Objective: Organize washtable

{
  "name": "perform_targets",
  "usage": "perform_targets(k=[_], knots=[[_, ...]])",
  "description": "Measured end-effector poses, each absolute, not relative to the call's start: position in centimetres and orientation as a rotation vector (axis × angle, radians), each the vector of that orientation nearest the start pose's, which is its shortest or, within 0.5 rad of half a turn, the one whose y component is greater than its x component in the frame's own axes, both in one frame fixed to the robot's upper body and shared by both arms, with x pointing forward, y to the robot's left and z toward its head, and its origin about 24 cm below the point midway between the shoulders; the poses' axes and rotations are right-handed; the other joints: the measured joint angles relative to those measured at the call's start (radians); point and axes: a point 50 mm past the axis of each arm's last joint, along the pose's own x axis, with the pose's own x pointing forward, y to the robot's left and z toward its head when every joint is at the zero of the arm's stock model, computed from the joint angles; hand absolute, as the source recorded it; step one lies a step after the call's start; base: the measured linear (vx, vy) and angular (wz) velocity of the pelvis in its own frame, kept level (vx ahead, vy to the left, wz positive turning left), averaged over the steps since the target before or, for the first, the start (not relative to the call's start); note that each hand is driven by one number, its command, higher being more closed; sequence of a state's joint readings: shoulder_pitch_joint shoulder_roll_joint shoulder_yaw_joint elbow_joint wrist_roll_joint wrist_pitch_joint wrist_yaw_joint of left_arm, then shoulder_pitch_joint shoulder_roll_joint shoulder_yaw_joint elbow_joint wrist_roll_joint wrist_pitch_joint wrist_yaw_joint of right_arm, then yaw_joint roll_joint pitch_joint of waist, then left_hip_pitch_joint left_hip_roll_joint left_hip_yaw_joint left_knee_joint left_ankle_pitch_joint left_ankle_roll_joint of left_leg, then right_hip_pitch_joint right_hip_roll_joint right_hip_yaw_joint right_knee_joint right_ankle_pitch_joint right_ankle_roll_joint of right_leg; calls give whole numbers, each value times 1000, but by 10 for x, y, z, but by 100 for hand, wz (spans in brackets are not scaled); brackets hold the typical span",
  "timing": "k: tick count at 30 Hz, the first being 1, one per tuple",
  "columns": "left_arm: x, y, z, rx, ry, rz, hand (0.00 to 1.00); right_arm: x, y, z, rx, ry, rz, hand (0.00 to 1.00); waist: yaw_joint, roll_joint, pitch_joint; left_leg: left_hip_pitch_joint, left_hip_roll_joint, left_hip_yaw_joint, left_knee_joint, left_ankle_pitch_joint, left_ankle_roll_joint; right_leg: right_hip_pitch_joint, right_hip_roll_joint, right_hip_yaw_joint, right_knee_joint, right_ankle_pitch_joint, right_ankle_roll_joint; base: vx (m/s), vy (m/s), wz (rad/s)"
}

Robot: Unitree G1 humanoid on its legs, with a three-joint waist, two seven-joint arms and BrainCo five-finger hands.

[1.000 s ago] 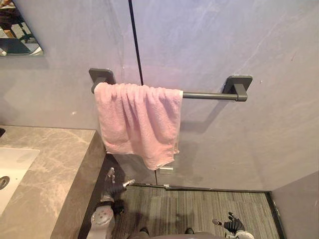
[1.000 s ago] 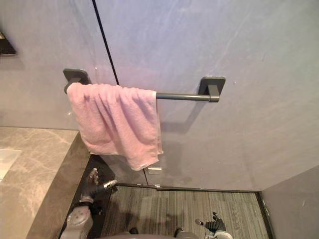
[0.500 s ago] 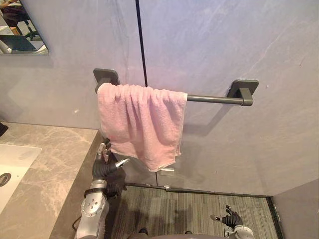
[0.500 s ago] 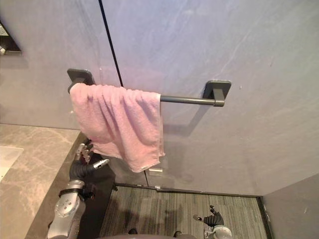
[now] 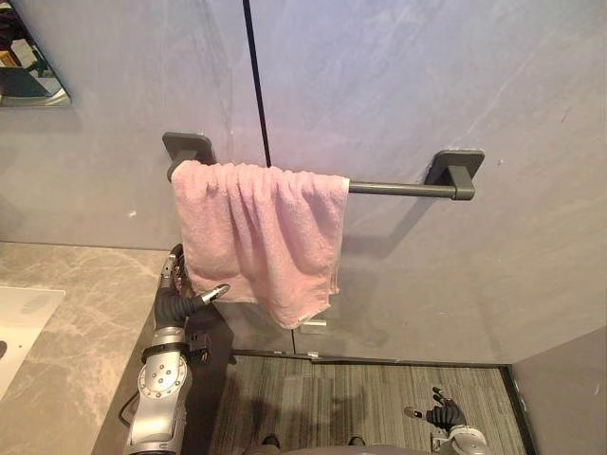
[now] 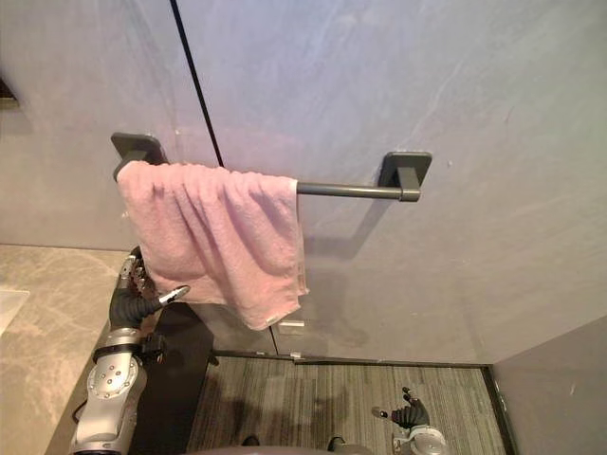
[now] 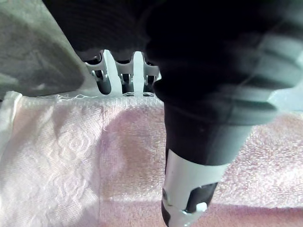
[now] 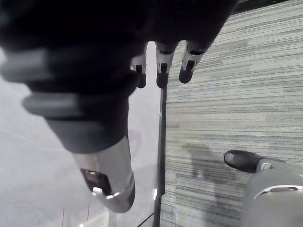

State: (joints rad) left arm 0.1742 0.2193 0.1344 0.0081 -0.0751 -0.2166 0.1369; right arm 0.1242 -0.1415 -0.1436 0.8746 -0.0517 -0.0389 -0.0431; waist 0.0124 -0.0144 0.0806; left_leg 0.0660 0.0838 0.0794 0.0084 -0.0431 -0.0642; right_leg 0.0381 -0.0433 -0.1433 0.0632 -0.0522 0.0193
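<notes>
1. As the pink towel (image 5: 261, 232) hangs bunched over the left end of the towel bar (image 5: 398, 188), leaving the bar's right half bare, the step in hand is judged to be taking hold of the towel's lower left edge, to spread it or lift it off.
2. Left hand (image 5: 173, 305) is raised at that edge, just beside the counter's (image 5: 85, 303) right edge. Fingers (image 7: 124, 75) are straight, with their tips going behind the hem. Thumb (image 7: 189, 189) is spread out in front of the cloth. The hand is wide, with nothing pinched yet.
3. Right hand (image 5: 444, 415) hangs low near the carpeted floor (image 5: 360, 393), fingers relaxed, holding nothing.
4. Push the fingers deeper behind the hem before closing the thumb, so the pinch takes the full thickness of cloth and not just surface loops.
5. Draw along the bar toward its right end, not straight down. The towel is only draped, so a downward tug would likely drag it off.
6. Terry cloth is limp and the folds here are uneven. Expect the free right side to lag. A second hold may be needed.
</notes>
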Motion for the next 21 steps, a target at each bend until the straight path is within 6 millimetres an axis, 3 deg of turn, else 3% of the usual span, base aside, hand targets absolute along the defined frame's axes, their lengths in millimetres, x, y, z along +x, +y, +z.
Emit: perform_targets(k=[13,14,21], knots=[[213,247,44,241,-76,222,0,119,-239,-136,-167,935,-234,0,-6,0,0,-5,-1,-14,-11,3,2,-5,6,7,-35,18,2,-13,1,-1],[216,244,45,248,-80,203,100,119,-239,-136,-167,934,-233,0,-7,0,0,-5,-2,-20,-11,3,2,-2,6,8,-39,21,2,0,0,0],[224,240,38,288,-42,138,100,133,-236,-129,-181,879,-196,0,-28,0,-1,-1,-4,-7,-11,3,2,10,7,34,-69,51,0,-19,15,-10]])
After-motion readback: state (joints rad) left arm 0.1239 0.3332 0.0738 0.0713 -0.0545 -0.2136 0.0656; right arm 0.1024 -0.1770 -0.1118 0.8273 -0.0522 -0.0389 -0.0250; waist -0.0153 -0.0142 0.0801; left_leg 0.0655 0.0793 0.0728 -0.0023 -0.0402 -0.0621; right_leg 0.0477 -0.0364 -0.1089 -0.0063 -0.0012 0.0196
